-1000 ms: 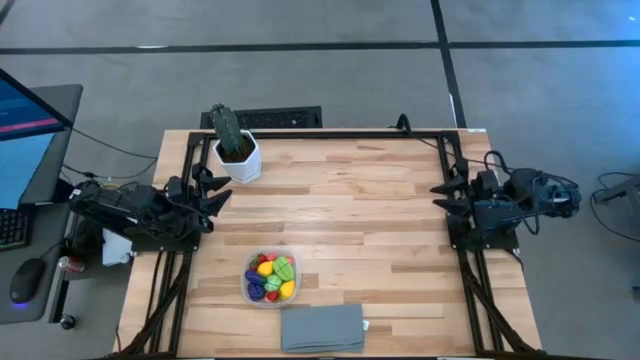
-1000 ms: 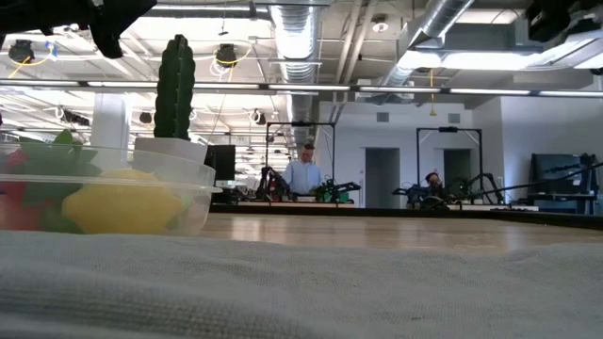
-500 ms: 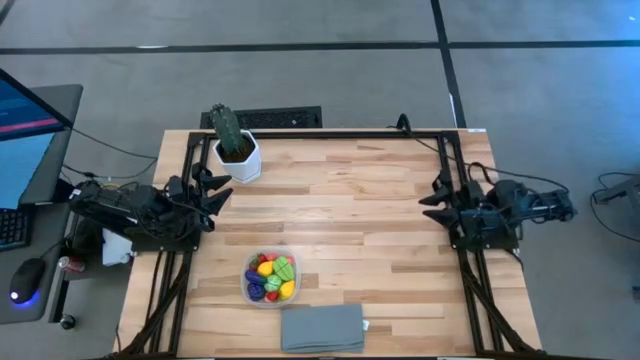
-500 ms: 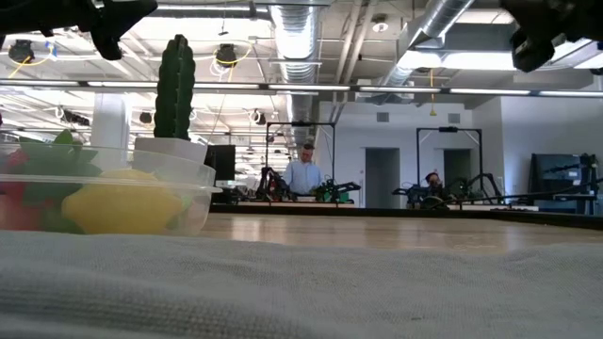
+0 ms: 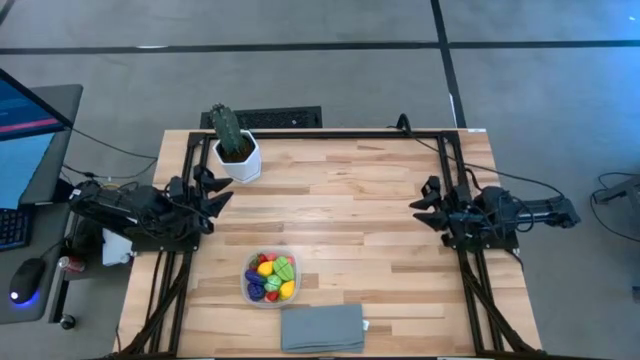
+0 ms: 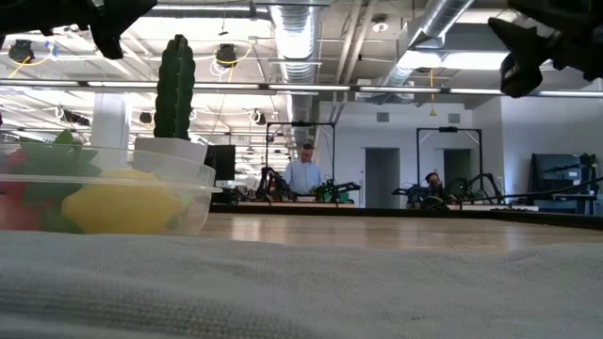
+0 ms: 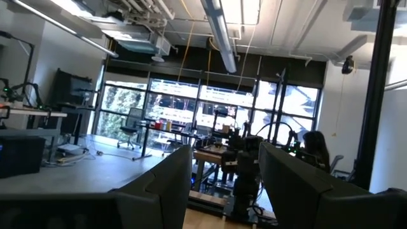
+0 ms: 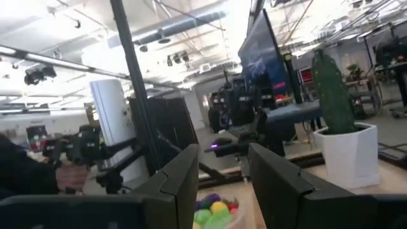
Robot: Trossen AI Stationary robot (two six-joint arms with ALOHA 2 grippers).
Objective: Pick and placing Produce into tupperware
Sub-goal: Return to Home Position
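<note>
The pale, plank-grained wooden bench (image 5: 340, 220), edged by a black metal frame (image 5: 320, 133), carried a small clear plastic tupperware (image 5: 246, 270) with rounded corners and low walls at about 7 o'clock from the bench's centre in the high view. Inside it lay the glossy toy produce (image 5: 272, 275), heaped together: rounded yellow, ribbed green, purple and red pieces. From the low view a smooth yellow lemon-shaped piece (image 6: 122, 207) pressed against the translucent wall beside leafy green ones. A flat grey folded cloth (image 5: 322, 328) of coarse weave lay at 6 o'clock, just beside the tupperware and apart from it. At about 10 o'clock stood a tall ribbed green cactus (image 5: 226, 128) in a white hexagonal pot (image 5: 240, 160). The dark left arm (image 5: 140, 210) lay at the 9 o'clock edge; the left jaws were spread apart and held nothing, with a clear gap showing between the two blocky black fingers (image 7: 159, 191) in the left wrist view. The dark right arm (image 5: 500, 210) sat at the 3 o'clock edge, pointing toward the bench's centre; the right jaws were likewise parted and empty, and between their fingers (image 8: 178, 184) the right wrist view showed the coloured produce far off. Both arms were well apart from the tupperware. Beyond the bench, the low view showed a person (image 6: 303, 174) standing in the room.
</note>
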